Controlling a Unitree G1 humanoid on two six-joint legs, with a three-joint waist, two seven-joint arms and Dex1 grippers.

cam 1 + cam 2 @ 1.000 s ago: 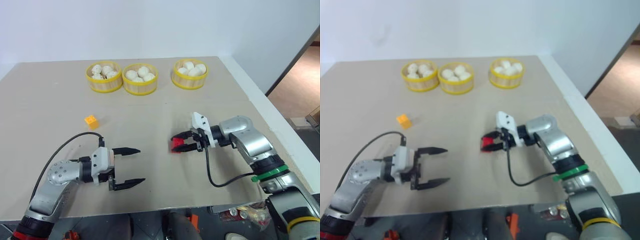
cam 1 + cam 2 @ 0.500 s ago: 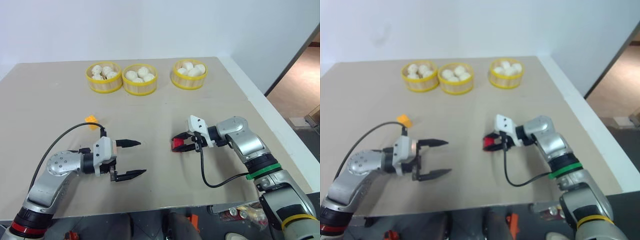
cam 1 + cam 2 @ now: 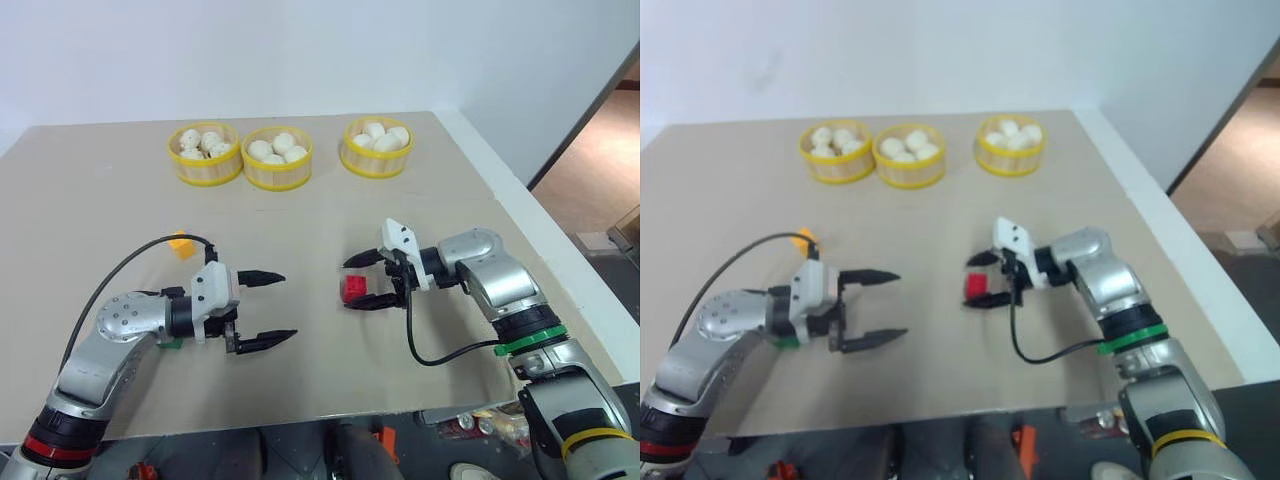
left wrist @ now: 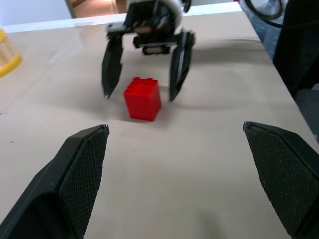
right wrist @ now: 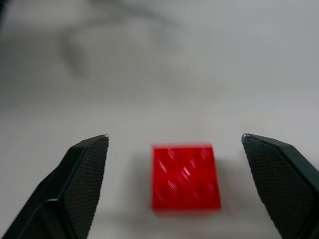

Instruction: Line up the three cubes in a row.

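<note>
Gripper-wise, from the head camera we see our right gripper point(image 3: 364, 281) spread open around the red cube point(image 3: 354, 288), which rests on the tabletop point(image 3: 300, 220) between the two fingers, touching neither as far as we can tell. Our left gripper point(image 3: 264, 308) hangs open over bare tabletop, well to the left of the red cube. The yellow-orange cube point(image 3: 180, 244) sits farther off on the left, partly behind the left arm's cable. A bit of green shows under the left wrist; we cannot tell what it is. Three baskets of buns point(image 3: 275, 156) line the far edge.

Through the left wrist camera, we see the red cube point(image 4: 143, 98) standing free between the right gripper's point(image 4: 138, 95) parted fingers.

Through the right wrist camera, the red cube point(image 5: 185, 176) lies studs up between our wide-apart fingers point(image 5: 79, 181).
</note>
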